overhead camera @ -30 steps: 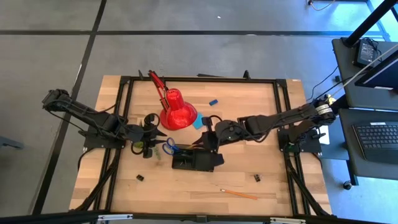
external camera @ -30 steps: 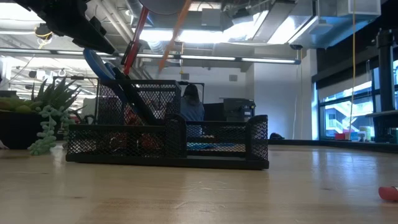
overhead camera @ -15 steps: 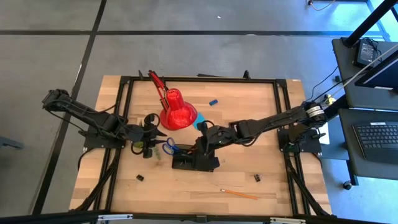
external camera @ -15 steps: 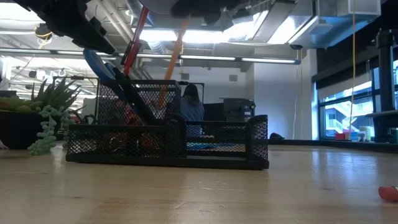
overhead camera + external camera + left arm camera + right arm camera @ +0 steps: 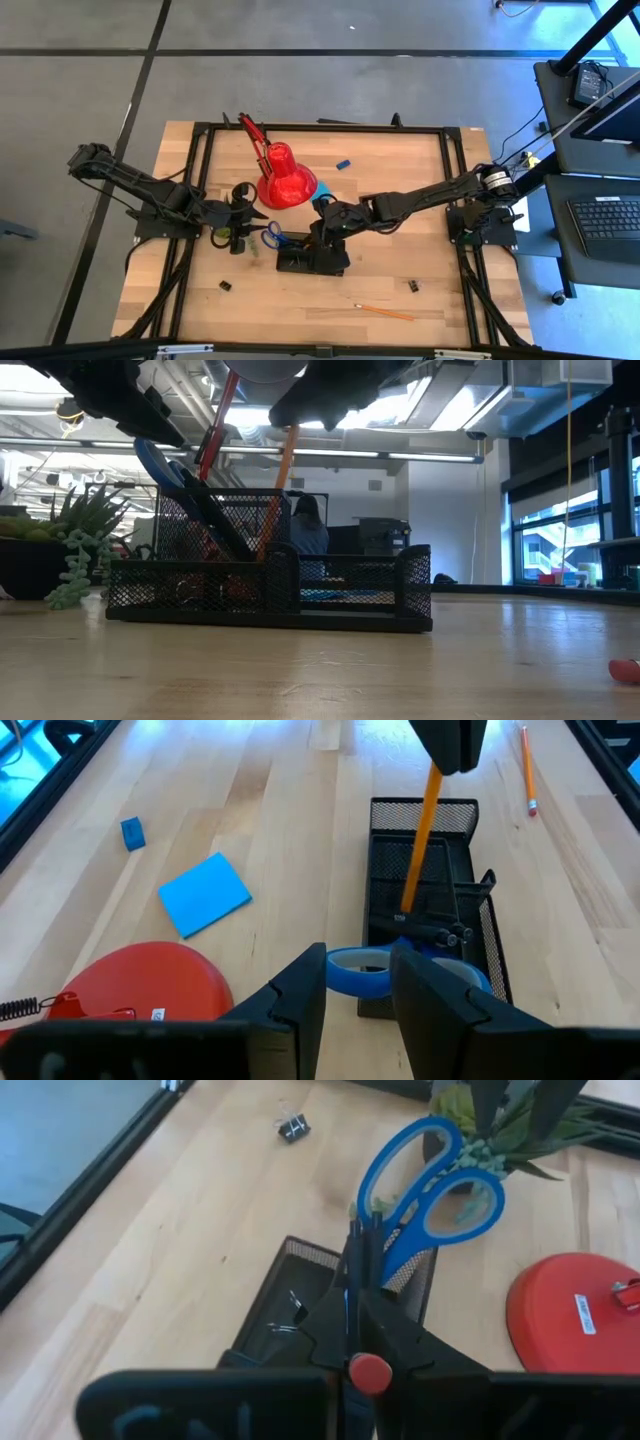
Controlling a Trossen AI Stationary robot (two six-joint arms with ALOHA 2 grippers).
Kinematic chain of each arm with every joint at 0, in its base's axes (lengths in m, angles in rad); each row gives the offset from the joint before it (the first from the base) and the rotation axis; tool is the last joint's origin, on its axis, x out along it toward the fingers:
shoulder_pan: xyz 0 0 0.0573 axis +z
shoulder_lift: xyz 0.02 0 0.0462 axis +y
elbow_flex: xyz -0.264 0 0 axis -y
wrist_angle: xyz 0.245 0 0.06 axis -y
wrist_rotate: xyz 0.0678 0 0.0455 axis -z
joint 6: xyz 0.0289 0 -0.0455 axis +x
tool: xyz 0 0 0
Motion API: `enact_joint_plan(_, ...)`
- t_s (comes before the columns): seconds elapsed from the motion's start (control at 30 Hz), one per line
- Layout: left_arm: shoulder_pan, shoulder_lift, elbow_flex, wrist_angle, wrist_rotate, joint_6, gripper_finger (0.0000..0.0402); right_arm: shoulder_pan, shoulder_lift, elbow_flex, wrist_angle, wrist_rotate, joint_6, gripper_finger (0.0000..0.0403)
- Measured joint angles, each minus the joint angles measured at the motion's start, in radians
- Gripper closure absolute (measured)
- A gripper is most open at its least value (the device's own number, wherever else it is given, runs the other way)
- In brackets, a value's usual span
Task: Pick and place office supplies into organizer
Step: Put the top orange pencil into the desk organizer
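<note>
Right gripper (image 5: 322, 222) over the black mesh organizer (image 5: 270, 592) at mid-table, fingers pinched tight on an orange pencil (image 5: 418, 845) — pencil stands near upright, its lower end down inside the tall cup compartment. Blue-handled scissors (image 5: 425, 1195) lean in that same cup, handles up. Left gripper (image 5: 243, 210) waits beside the organizer near the red lamp (image 5: 284, 178), jaws parted, holding nothing. A second pencil (image 5: 383, 311) lies loose on the table, well apart — a binder clip (image 5: 413, 286) near it.
</note>
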Motion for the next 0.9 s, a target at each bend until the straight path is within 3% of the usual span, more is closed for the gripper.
enact_joint_plan(0.27, 0.000, 0.000, 0.000, 0.000, 0.000, 0.000, 0.0296, -0.001, 0.000, 0.000, 0.001, 0.000, -0.009, 0.0350)
enact_joint_plan(0.63, 0.000, 0.000, 0.000, 0.000, 0.000, 0.001, 0.0296, -0.001, 0.028, 0.000, 0.014, 0.001, -0.036, 0.0374)
enact_joint_plan(0.9, 0.000, 0.000, 0.000, 0.000, 0.000, -0.010, 0.0296, -0.003, 0.029, 0.000, 0.036, 0.001, -0.039, 0.0347)
